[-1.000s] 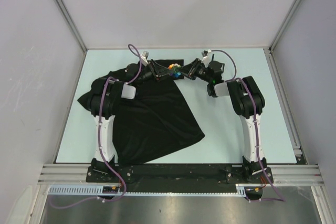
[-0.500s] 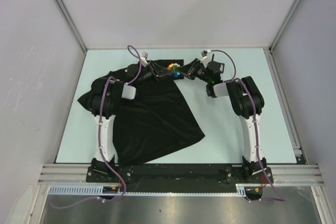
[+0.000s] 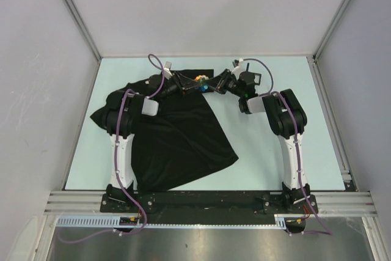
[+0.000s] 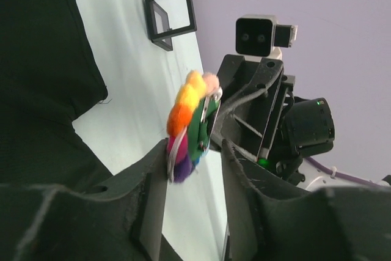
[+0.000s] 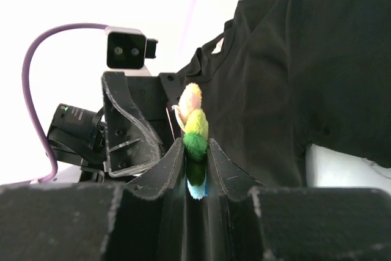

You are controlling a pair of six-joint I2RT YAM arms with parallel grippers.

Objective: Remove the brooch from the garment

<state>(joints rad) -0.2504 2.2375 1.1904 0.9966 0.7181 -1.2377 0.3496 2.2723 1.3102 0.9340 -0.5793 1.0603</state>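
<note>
The brooch [image 5: 195, 132], a small fluffy ornament of pink, yellow, green and blue, is pinched between the fingers of my right gripper [image 5: 197, 145]. In the left wrist view the brooch [image 4: 190, 125] sits at the tips of my open left gripper [image 4: 194, 151], touching one finger, with a gap to the other. No cloth shows on it there. The black garment [image 3: 177, 132] lies spread on the table, also showing in the right wrist view [image 5: 305, 59]. In the top view both grippers meet at the brooch [image 3: 199, 80] by the garment's far edge.
A small black square frame [image 4: 171, 15] stands on the pale table beyond the brooch. The garment covers the left and middle of the table [image 3: 275, 157]. Grey walls and metal rails close in the table on three sides.
The right gripper and the brooch have shifted slightly left and down, toward the left gripper. The garment has not visibly moved.
</note>
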